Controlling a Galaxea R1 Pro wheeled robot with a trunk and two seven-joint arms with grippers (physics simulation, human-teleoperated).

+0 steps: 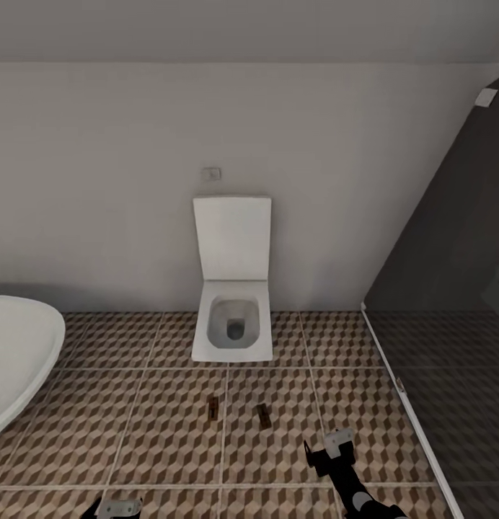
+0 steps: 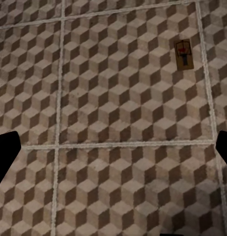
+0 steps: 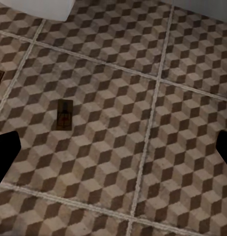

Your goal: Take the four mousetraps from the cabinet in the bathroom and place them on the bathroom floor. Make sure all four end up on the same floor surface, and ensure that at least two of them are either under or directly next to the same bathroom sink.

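A square white toilet [image 1: 232,317] with its lid up stands against the pale wall at the middle of the head view. The bathroom floor [image 1: 156,425], tiled in a brown, beige and white cube pattern, spreads in front of it. Two mousetraps lie flat on these tiles at about 6 o'clock from the toilet, well apart from its base. The left mousetrap [image 1: 213,408] sits just beside a grout line; the right mousetrap [image 1: 263,414] lies near it at about 3 o'clock, the two not touching. A white curved tub edge [image 1: 19,360] shows at 9 o'clock of the picture, and a dark glass panel [image 1: 451,303] rises at 3 o'clock.

The right claw [image 1: 329,450] hangs over the floor at about 5 o'clock from the right mousetrap, apart from it. In the right wrist view its dark fingertips [image 3: 5,155] stand wide apart with bare tile between them, holding nothing, and one mousetrap [image 3: 64,115] lies on the tiles ahead.

The left claw [image 1: 112,509] shows at the bottom edge of the head view. In the left wrist view its fingertips [image 2: 5,152] are likewise spread wide and empty, and a mousetrap [image 2: 184,54] lies farther off on the floor.
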